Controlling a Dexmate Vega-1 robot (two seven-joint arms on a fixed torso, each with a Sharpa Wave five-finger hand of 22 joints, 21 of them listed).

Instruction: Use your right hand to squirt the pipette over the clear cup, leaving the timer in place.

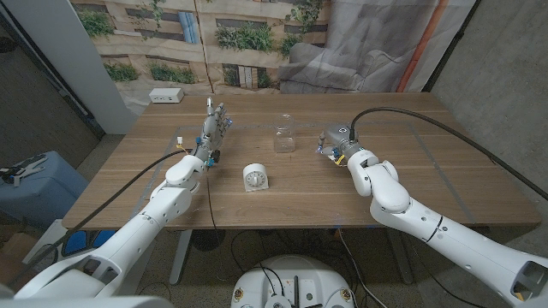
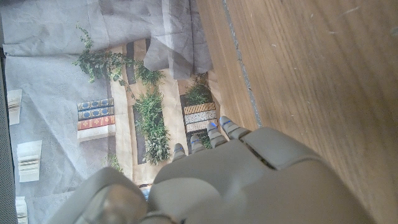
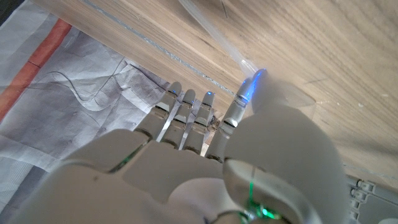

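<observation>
— At the left of the brown wooden table (image 1: 411, 171), what is noted?

— The grey-and-white left hand (image 1: 216, 130) stands with its fingers spread and holds nothing. It is well apart from the work, so I judge the risk low.

— Moving right?

— The small round white timer with a pale dial (image 1: 254, 177) stands near the front, a light plastic piece on a narrow base. Behind it is the clear cup (image 1: 284, 137), thin-walled, upright and open-topped. Both look easy to tip.

— And the right side?

— The right hand (image 1: 336, 142) sits just beside the cup. The thin translucent plastic pipette (image 3: 208, 30) is held in the hand's grip, above the table. The fingers are clamped on it.

— Hazards?

— The smooth, slender stem could slip from a loose pinch. A wide swing could knock the cup over or shift the timer. Squeezing before the tip is over the cup's mouth would wet the table.
</observation>
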